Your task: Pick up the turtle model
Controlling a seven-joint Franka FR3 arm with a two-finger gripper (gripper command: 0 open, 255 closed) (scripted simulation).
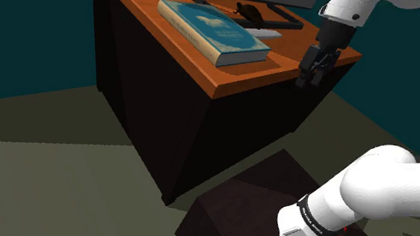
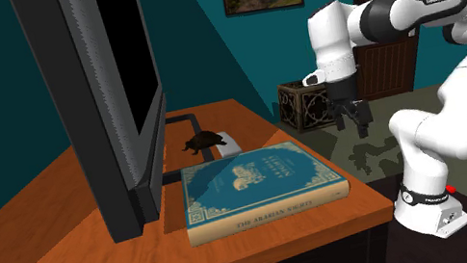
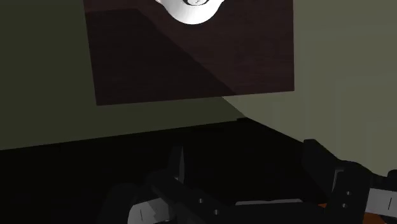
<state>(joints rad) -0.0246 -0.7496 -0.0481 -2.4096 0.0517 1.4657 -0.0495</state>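
The turtle model [image 1: 247, 10] is small and dark; it lies on the orange desk top [image 1: 232, 77] by the monitor's foot, resting partly on a flat white pad [image 2: 227, 146]. In the second exterior view the turtle [image 2: 204, 142] sits beyond the book. My gripper [image 1: 311, 79] hangs past the desk's edge, off the top and well apart from the turtle, pointing down. In the wrist view its fingers [image 3: 177, 162] stand apart with nothing between them, over dark desk side and floor. The gripper [image 2: 358, 126] is open.
A large blue book [image 1: 213, 34] lies on the desk between the turtle and the near edge. A big black monitor [image 2: 109, 98] stands along the desk's back. A carved dark box [image 2: 303, 104] sits on the floor behind the arm. The stand [image 3: 191, 63] lies below.
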